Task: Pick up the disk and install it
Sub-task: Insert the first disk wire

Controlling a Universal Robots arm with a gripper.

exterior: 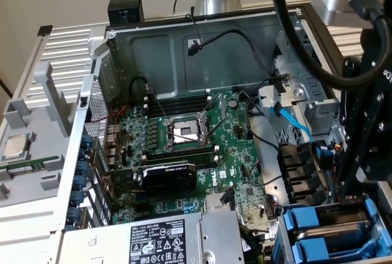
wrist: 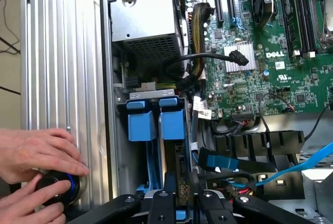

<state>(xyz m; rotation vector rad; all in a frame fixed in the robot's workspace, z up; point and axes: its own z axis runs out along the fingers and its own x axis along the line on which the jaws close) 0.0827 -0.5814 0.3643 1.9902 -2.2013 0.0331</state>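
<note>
Although the open computer case (exterior: 92,92) takes up most of the exterior view, the matter turns on its drive bay (wrist: 151,95), at the case's corner on the exterior view's right, next to the power supply box (exterior: 159,239). In the wrist view the disk (wrist: 171,125) stands edge-on in that bay. Its blue carrier lies just beside a second blue carrier (wrist: 140,122), and its long axis runs straight from the gripper (wrist: 181,187) into the slot. The jaws stand narrow, one on each flat side of the disk's near end, and appear clamped on it. The disk therefore lies directly ahead of the gripper, in line with it. Outside the case wall a person's hand (wrist: 36,151) rests on a black knob (wrist: 56,187).
</note>
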